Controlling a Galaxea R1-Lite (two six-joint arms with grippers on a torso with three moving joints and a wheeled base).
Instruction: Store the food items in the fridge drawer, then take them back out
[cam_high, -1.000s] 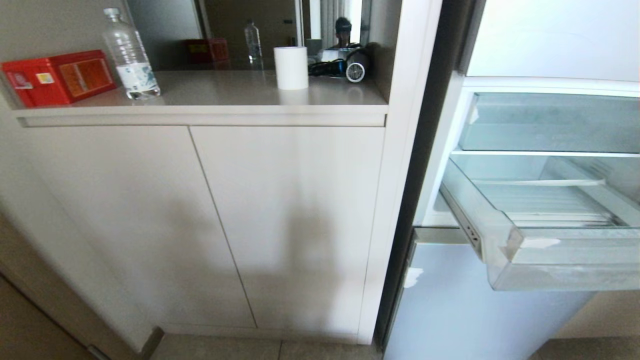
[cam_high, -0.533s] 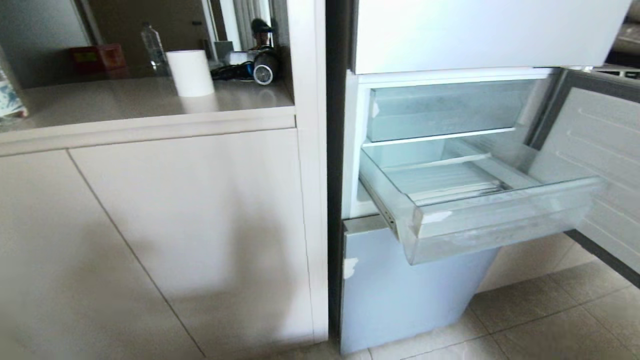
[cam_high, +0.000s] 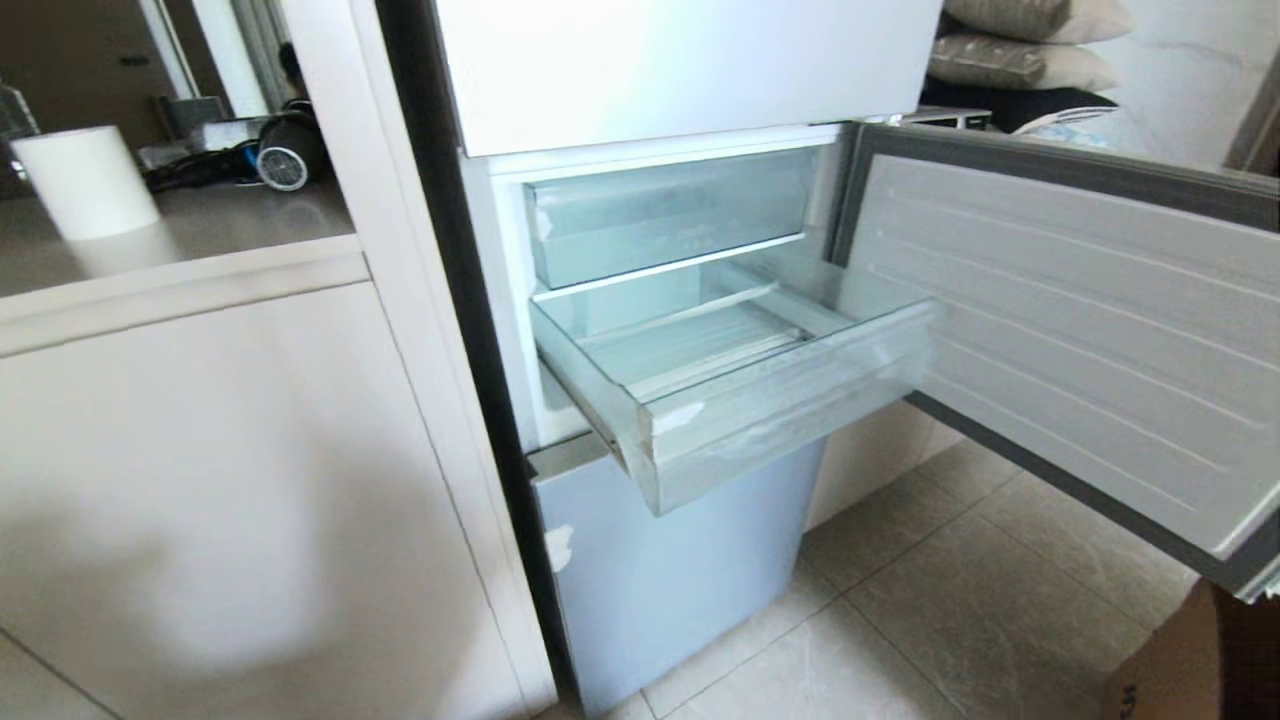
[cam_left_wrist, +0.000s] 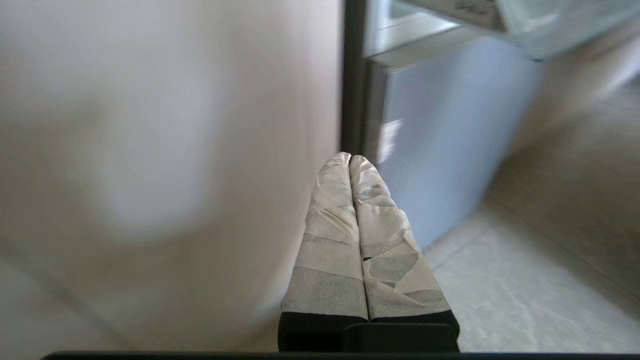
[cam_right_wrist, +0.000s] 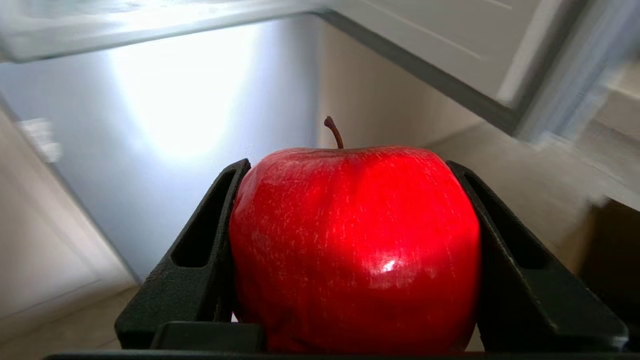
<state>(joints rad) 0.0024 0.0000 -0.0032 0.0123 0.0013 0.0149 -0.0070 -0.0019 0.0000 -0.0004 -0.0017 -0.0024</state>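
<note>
The fridge drawer (cam_high: 780, 420) of clear plastic stands pulled out from the fridge, with white tape scraps on its front lip and nothing visible on its ribbed floor. One food item, a bright red apple (cam_right_wrist: 355, 245) with a stem, sits between the black fingers of my right gripper (cam_right_wrist: 347, 167), which is shut on it low in front of the fridge, under the drawer (cam_right_wrist: 100, 30). My left gripper (cam_left_wrist: 350, 159), its fingers wrapped in tape, is shut and empty, low beside the cabinet. Neither arm shows in the head view.
The fridge door (cam_high: 1080, 330) hangs open at the right. A clear bin (cam_high: 670, 215) sits above the drawer and a closed blue-grey lower door (cam_high: 670, 570) below it. A beige cabinet (cam_high: 200, 480) at the left carries a white roll (cam_high: 85, 180). A cardboard box (cam_high: 1190, 660) stands at the bottom right.
The whole head view has swung to the right: the fridge has shifted from the right edge to the middle and its open door has come into view. The drawer itself has stayed pulled out.
</note>
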